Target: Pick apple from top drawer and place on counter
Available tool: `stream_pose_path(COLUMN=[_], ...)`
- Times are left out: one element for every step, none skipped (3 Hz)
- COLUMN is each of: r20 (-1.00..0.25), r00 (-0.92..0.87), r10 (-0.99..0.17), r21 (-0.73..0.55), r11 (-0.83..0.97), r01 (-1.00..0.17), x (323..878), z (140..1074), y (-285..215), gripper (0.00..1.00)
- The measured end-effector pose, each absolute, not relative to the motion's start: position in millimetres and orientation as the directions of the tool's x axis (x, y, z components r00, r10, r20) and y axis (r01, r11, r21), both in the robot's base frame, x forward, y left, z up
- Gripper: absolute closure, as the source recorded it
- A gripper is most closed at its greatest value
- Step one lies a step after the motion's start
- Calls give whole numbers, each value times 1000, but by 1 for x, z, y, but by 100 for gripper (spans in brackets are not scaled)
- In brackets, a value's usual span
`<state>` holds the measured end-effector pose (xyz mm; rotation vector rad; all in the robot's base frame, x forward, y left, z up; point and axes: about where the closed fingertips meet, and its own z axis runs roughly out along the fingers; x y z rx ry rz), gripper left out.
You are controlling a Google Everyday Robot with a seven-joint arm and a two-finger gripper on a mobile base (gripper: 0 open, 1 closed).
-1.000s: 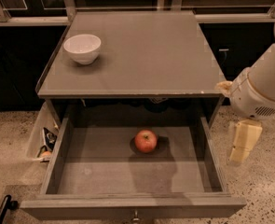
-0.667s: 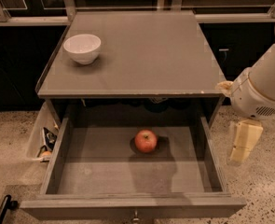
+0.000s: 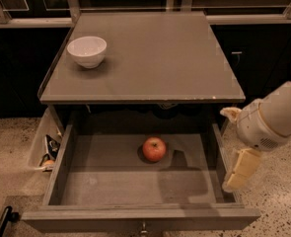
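The gripper point(image 3: 240, 169) has dipped lower and now hangs over the top drawer's point(image 3: 110, 181) right wall. It's open. The apple point(image 3: 154, 149) stays mid-drawer, well apart from it.

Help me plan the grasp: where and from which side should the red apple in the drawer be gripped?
Probably grip the small round red apple across its middle, from straight above: it sits mid-floor in the wide grey drawer, apart from its walls. The claw hangs by the drawer's right wall.
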<state>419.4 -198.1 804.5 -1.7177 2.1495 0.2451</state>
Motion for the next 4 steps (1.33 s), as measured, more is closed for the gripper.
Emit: stream_pose_path(r20=[-520, -613, -628, -628], r00=[-187, -148, -128, -128], r10=[-834, -776, -768, -768], r21=[-119, -190, -246, -246], r11=[288, 327, 351, 351], r01=[-950, -926, -903, -903], x=[425, 443, 457, 457], z=[770, 753, 758, 758], y=[-179, -162, -162, -162], gripper=[0, 0, 0, 0])
